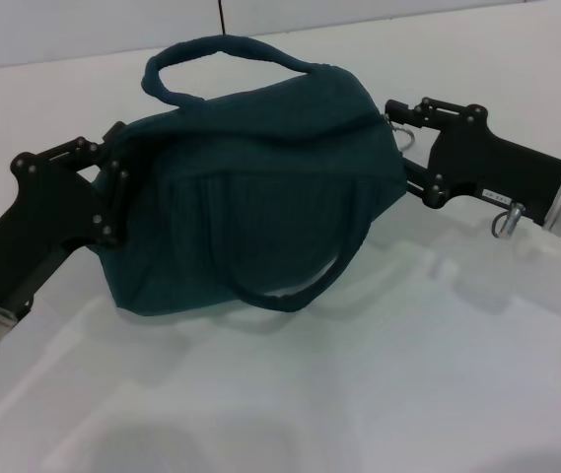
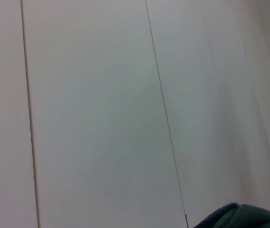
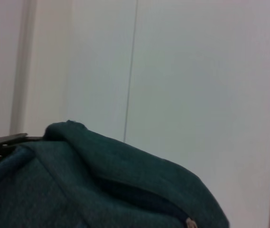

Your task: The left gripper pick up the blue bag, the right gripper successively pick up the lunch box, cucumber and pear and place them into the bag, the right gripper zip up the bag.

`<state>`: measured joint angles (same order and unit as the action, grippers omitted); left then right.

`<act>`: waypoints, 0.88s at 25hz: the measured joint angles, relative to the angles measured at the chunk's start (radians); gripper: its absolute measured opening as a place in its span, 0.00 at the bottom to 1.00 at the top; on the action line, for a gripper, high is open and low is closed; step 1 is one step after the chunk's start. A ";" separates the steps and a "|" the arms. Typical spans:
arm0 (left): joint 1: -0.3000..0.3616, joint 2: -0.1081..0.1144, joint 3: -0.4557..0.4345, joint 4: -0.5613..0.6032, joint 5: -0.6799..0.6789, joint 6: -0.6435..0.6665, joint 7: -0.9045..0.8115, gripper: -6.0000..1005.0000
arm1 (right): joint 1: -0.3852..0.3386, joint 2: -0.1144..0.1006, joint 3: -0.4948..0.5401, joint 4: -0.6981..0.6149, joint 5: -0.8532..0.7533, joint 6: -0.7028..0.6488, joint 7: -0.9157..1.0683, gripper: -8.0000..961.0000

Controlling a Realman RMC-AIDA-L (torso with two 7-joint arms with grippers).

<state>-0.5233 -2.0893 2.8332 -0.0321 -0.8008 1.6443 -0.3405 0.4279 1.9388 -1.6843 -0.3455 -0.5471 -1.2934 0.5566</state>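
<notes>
- We saw the blue bag (image 1: 250, 212) held up over the white table (image 1: 379, 394), bulging, one handle (image 1: 226, 54) arched at its 12 o'clock and the other (image 1: 305, 281) drooping toward 5 o'clock.
- At the bag's 9 o'clock, the left gripper (image 1: 112, 187) was clenched on its end fabric.
- At 3 o'clock, the right gripper (image 1: 403, 148) touched the bag's other end; we could not tell whether its fingers gripped anything.
- From the right wrist we saw the zipper pull (image 3: 190, 222) on the closed seam.

The dark teal bag (image 1: 250, 222) hangs bulging above the table, one handle up, one drooping.
</notes>
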 joint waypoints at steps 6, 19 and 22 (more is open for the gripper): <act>0.000 0.000 0.000 0.000 0.000 0.000 0.000 0.07 | -0.007 0.006 0.002 -0.029 -0.018 0.000 -0.011 0.41; 0.002 0.001 -0.002 0.000 -0.008 0.000 0.000 0.08 | -0.067 0.033 0.094 -0.044 -0.014 -0.034 -0.106 0.17; 0.001 0.001 -0.001 0.000 -0.008 0.001 -0.002 0.08 | -0.068 0.034 0.105 -0.044 -0.017 -0.033 -0.106 0.09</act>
<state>-0.5227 -2.0883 2.8317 -0.0320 -0.8093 1.6451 -0.3424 0.3601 1.9732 -1.5797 -0.3897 -0.5638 -1.3267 0.4507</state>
